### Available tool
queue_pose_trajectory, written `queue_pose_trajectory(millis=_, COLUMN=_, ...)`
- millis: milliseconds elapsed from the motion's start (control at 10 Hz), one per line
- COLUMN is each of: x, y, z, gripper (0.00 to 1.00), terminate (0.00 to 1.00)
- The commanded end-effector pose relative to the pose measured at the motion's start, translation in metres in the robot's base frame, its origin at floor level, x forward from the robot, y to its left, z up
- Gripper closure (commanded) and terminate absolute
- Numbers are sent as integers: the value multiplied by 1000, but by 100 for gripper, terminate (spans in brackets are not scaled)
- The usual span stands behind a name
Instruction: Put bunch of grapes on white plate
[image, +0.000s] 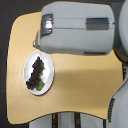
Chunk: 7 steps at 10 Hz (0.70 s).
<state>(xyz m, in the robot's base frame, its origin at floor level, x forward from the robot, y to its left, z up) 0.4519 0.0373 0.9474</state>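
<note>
A bunch of grapes (36, 72), dark purple-black with a bit of green at its lower end, lies lengthwise on the white plate (48, 71) near the exterior view's left side of the wooden table (85, 80). The robot's bulky grey arm (77, 27) spans the top of the view, just above the plate. The gripper's fingers are hidden from this view.
The table has a rounded edge at the exterior view's left and bottom, with dark floor beyond. Grey robot body parts (117, 107) stand at the right and lower right. Thin legs or cables (65, 120) show below the table's front edge.
</note>
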Motion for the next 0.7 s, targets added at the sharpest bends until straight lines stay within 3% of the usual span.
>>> queue_pose_trajectory(millis=0, x=-16, y=-137, z=1, gripper=0, terminate=0)
queue_pose_trajectory(millis=600, x=8, y=-244, z=1, gripper=0, terminate=0)
